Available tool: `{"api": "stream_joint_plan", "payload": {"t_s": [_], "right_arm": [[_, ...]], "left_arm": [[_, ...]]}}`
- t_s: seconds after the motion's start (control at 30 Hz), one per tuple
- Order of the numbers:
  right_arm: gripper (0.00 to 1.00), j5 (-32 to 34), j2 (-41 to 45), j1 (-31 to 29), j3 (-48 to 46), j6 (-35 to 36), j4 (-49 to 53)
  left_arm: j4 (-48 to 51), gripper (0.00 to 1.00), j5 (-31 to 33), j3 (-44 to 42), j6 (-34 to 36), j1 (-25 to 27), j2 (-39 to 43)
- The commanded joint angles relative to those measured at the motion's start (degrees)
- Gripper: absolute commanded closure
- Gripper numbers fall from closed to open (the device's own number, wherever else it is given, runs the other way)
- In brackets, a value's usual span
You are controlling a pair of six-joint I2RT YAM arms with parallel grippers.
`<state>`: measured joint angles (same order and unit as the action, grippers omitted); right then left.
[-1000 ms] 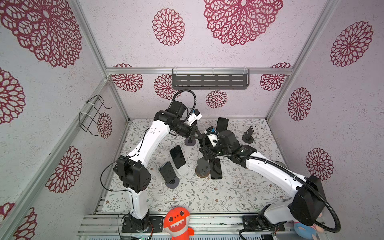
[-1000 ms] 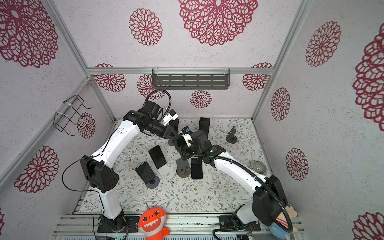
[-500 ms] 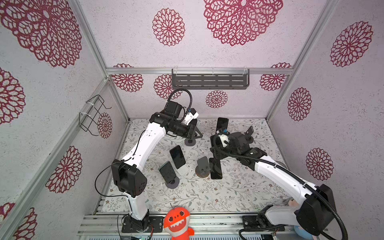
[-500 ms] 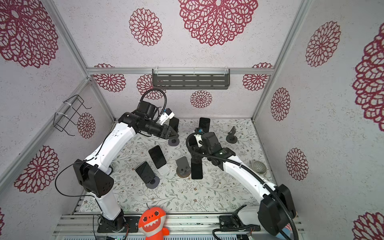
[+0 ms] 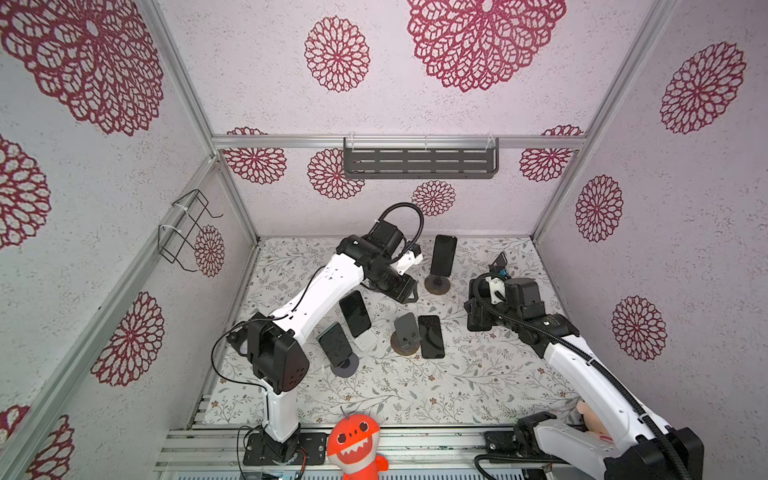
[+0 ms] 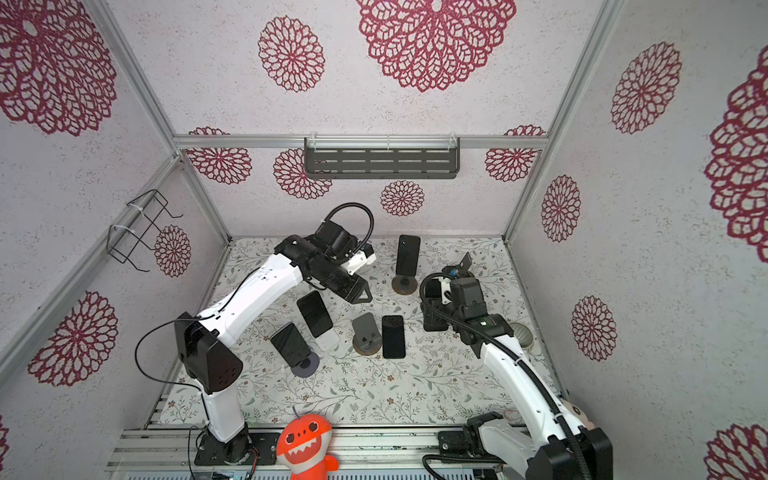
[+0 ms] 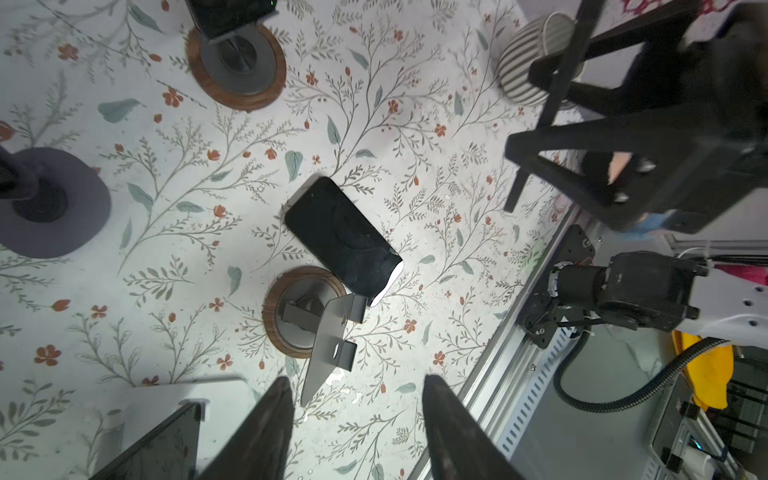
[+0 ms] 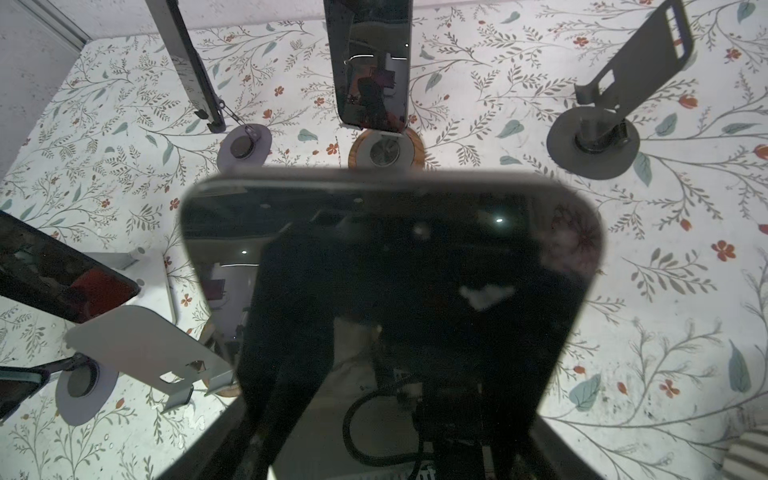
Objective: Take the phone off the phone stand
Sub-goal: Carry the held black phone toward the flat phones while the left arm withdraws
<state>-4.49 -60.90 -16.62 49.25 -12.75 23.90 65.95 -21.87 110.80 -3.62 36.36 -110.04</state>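
Observation:
My right gripper [image 5: 478,316] hangs over the right side of the table, shut on a black phone [image 8: 390,270]. The phone's dark glass fills the middle of the right wrist view and hides the jaws. The phone stand [image 8: 245,147], with a round grey base and a plate seen edge-on, stands at the back left. In both top views my left arm mostly covers it. My left gripper [image 7: 357,379] is open with only the tablecloth between its fingers, and it hovers just right of that stand [image 7: 45,203].
An empty wooden-base stand [image 5: 405,338] has a phone lying flat [image 5: 431,336] beside it. Phones rest on a back stand [image 5: 442,255] and two left stands [image 5: 355,313] [image 5: 334,345]. An empty dark stand [image 5: 498,262] is back right, a striped cup [image 6: 521,332] far right.
My left gripper has opened. My right gripper has carried the phone to the right, away from the middle of the table and the left arm.

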Motion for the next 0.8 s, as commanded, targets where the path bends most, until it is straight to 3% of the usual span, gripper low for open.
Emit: {"api": "stream_joint_plan", "payload": {"t_s": [0.0, 0.17, 0.33, 0.77], "right_arm": [[0.53, -1.3, 1.6, 1.1, 0.1, -0.7, -1.3], [0.53, -1.6, 1.4, 1.9, -0.2, -0.3, -0.9], [0.52, -1.6, 1.4, 2.6, -0.8, -0.2, -0.8], [0.50, -1.1, 0.7, 3.7, -0.5, 0.8, -0.9]], "left_arm": [[1.1, 0.42, 3.2, -0.9, 0.5, 0.5, -1.9], [0.4, 0.38, 3.8, -2.4, 0.5, 0.7, -5.3], [0.3, 0.41, 1.5, -3.0, 1.1, 0.7, -7.1], [1.5, 0.78, -0.7, -2.9, 2.1, 1.1, -8.4]]}}
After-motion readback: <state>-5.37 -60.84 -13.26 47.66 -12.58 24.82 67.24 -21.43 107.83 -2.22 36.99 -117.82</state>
